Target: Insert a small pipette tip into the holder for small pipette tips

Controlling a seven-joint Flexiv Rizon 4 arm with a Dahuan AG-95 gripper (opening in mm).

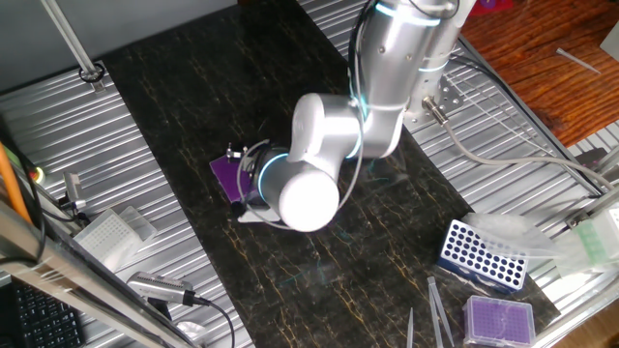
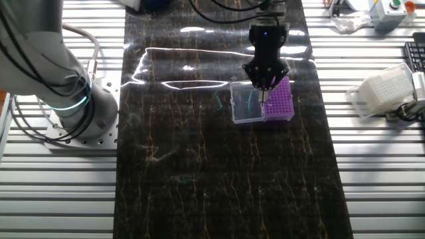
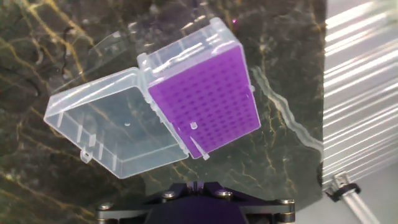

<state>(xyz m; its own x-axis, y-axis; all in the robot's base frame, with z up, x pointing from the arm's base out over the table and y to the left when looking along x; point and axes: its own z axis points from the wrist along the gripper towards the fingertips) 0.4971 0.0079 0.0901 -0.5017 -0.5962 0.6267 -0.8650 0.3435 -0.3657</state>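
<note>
The holder for small pipette tips (image 3: 208, 96) has a vivid purple grid, and its clear lid (image 3: 112, 134) lies open beside it. It also shows in the other fixed view (image 2: 280, 98), and partly behind the arm in one fixed view (image 1: 226, 174). My gripper (image 2: 264, 85) hangs at a slant above the grid's edge near the lid hinge. Its fingers (image 3: 198, 185) are shut. A small clear pipette tip (image 3: 198, 142) is clear of them, with its lower end at the grid's corner by the hinge. I cannot tell whether it sits in a hole.
A blue rack with round holes (image 1: 481, 253) and a paler purple-topped box (image 1: 498, 319) stand at the mat's corner, with tweezers (image 1: 437, 309) beside them. White tip boxes sit off the mat (image 1: 104, 235) (image 2: 385, 89). The robot base (image 2: 73, 99) stands beside the mat.
</note>
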